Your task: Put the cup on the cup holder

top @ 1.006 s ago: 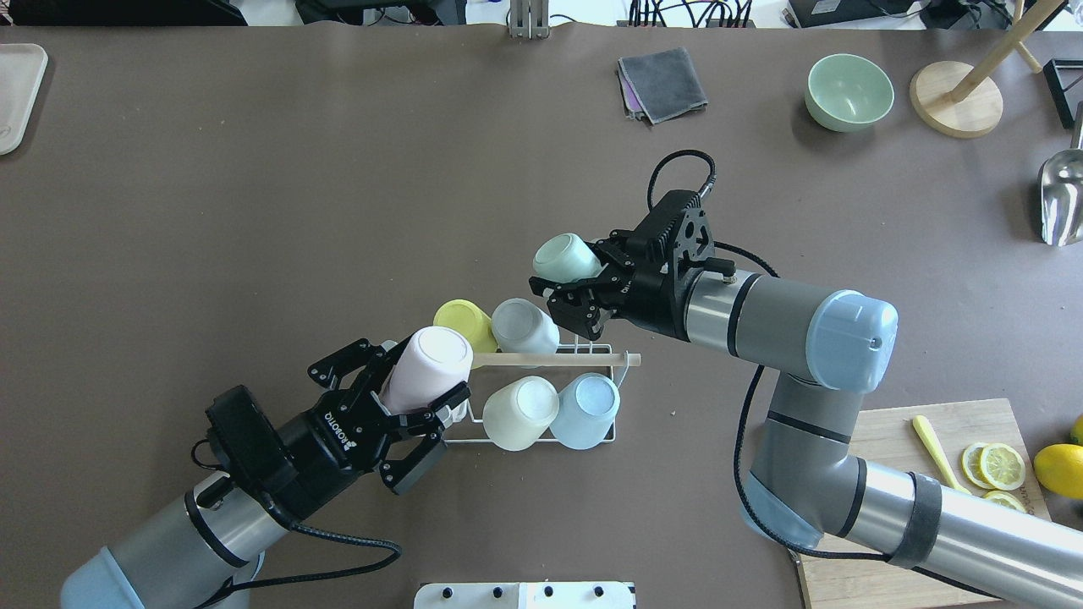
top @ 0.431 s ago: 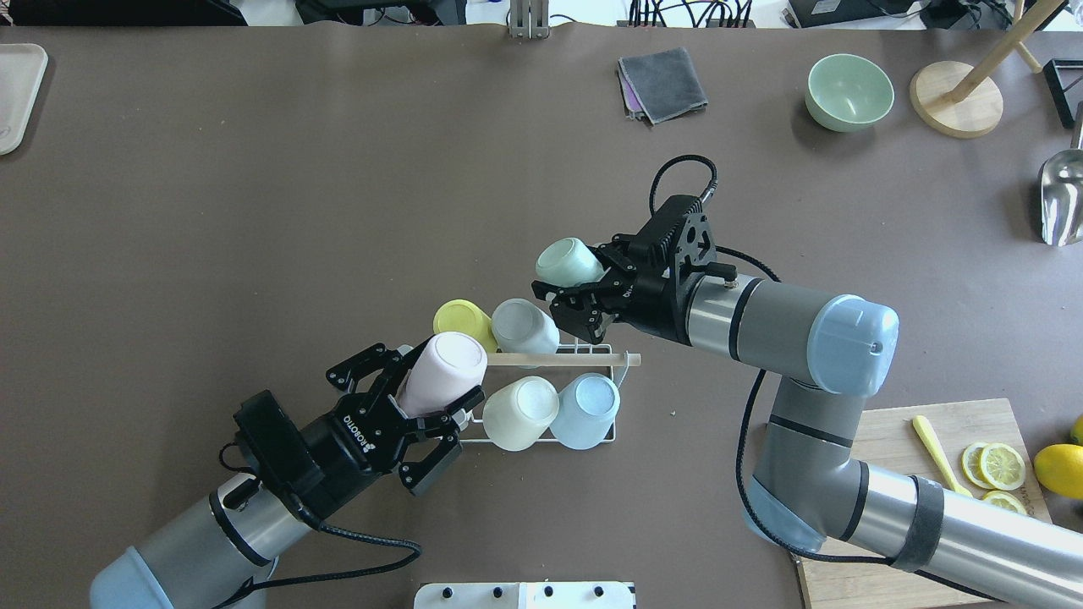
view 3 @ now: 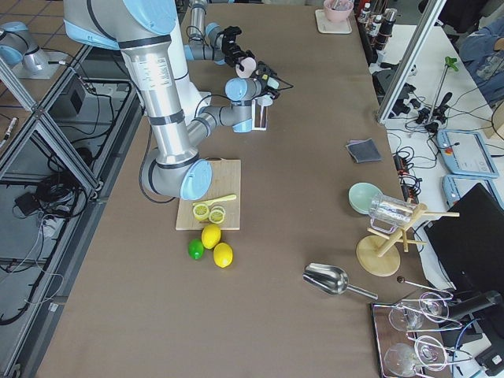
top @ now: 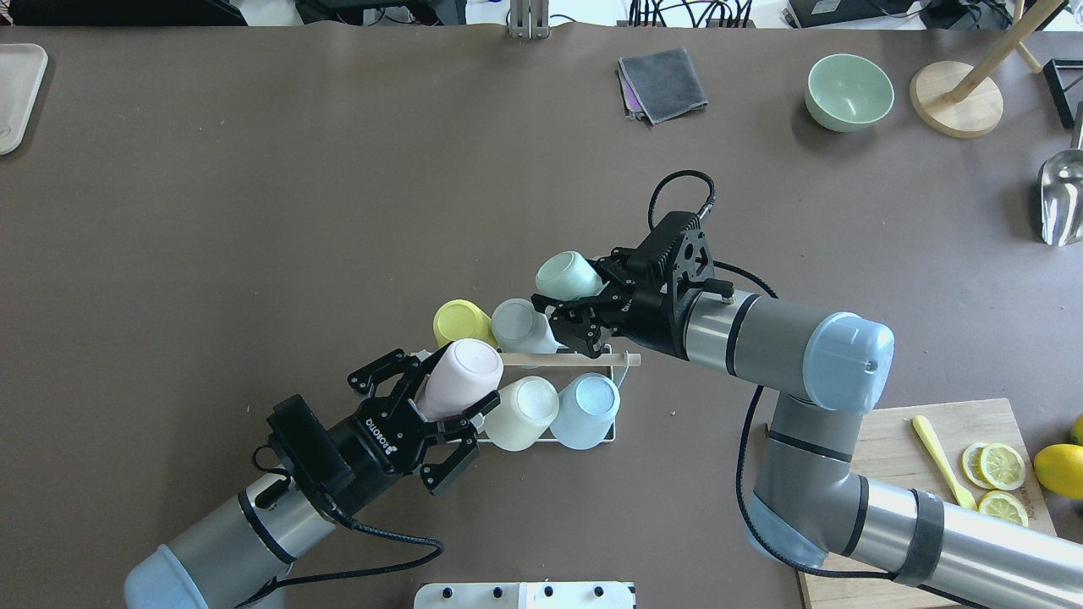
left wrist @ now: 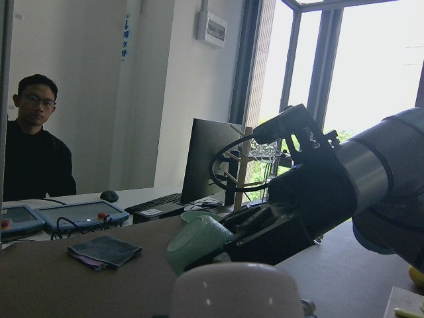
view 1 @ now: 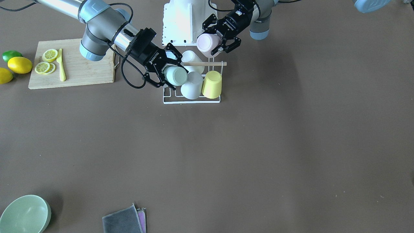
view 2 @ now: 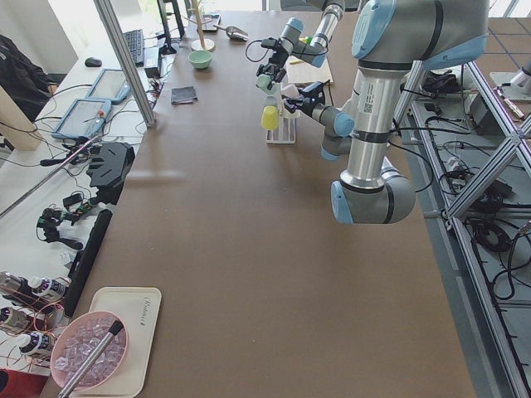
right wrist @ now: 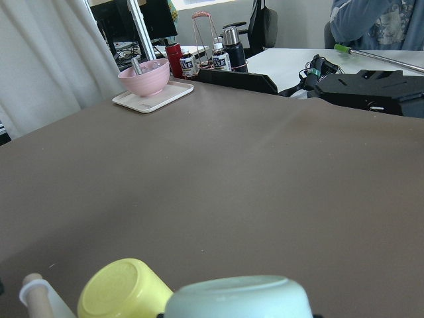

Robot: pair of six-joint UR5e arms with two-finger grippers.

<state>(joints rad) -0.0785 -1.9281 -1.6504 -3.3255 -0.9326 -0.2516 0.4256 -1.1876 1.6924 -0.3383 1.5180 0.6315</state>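
1. Nearest the robot, the left claw (top: 444,391) is clamped on the pink cup (top: 464,379), which is held base-up and tilted. Over the last second it has advanced toward the cup holder (top: 575,359). In the overhead view the cup's base now overlaps the near-left end of the wooden handle. It looks airborne, not seated.
2. The cup holder stands on the counter (top: 254,211) with four cups already upside down on its pegs.
   - Near row: cream cup (top: 523,412) and pale blue cup (top: 586,410).
   - Far row: yellow cup (top: 461,321) and grey-white cup (top: 520,326).
   - All four are mouth-down, so they hold nothing.
3. Just beyond the rack, the right claw (top: 579,292) is closed on the mint cup (top: 565,275), base up. In the same second it has dropped slightly toward the rack's far-right end. It is not yet on a peg.
4. Reading: both arms are converging on what appear to be the last two free pegs, so the task is at a late stage with two placements left. Peg alignment cannot be checked because the cups hide the pegs.
5. Far side of the counter:
   - The green bowl (top: 849,91) appears empty.
   - At the far-left corner is a tray (top: 15,93). The right wrist view shows a pink bowl (right wrist: 144,76) on it with a utensil handle standing in it.
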